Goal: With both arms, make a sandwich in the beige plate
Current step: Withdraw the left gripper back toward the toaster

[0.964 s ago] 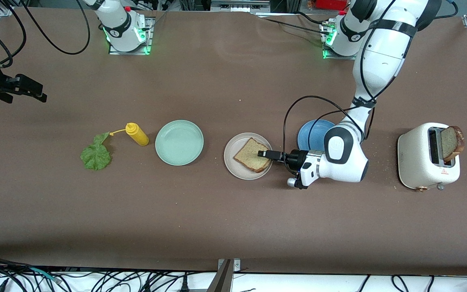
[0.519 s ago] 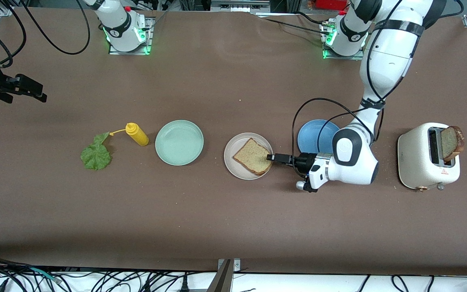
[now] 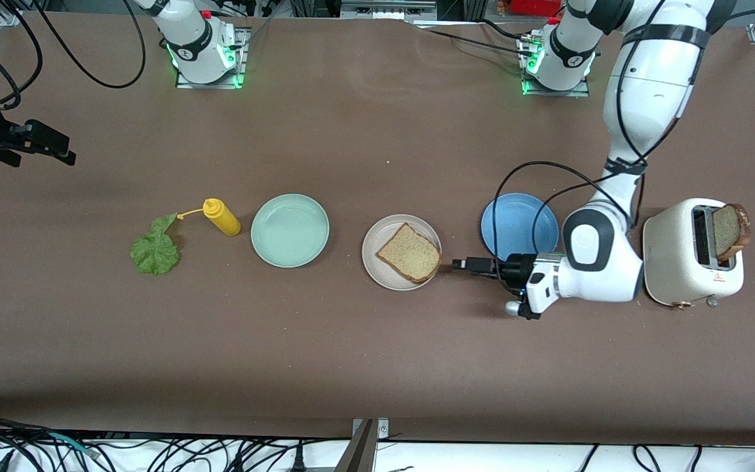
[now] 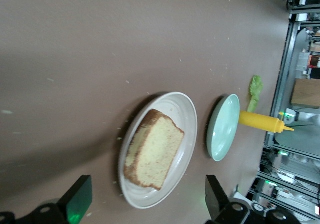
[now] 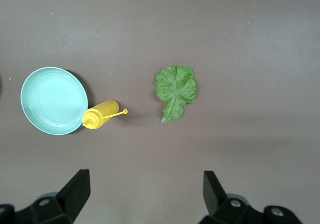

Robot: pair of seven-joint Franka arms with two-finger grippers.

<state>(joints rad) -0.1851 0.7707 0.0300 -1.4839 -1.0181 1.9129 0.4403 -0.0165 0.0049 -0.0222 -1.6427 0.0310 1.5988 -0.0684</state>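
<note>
The beige plate (image 3: 378, 263) lies mid-table with one brown bread slice (image 3: 409, 253) flat on it. My left gripper (image 3: 460, 264) is open and empty, low over the table just beside the plate, toward the left arm's end. In the left wrist view its open jaws (image 4: 147, 184) frame the plate (image 4: 187, 115) and the bread (image 4: 154, 149). A second bread slice (image 3: 730, 231) stands in the toaster (image 3: 684, 259). The green lettuce leaf (image 3: 154, 250) lies toward the right arm's end. My right gripper (image 3: 56, 148) waits open high above it, and the leaf shows in the right wrist view (image 5: 175, 89).
A yellow squeeze bottle (image 3: 222, 217) lies beside the lettuce. A mint-green plate (image 3: 290, 230) sits between the bottle and the beige plate. A blue plate (image 3: 519, 226) lies next to my left arm's wrist. The toaster stands at the left arm's end.
My left gripper has pulled back off the bread and the beige plate toward the toaster, leaving the slice on the plate. The right arm has not moved.
</note>
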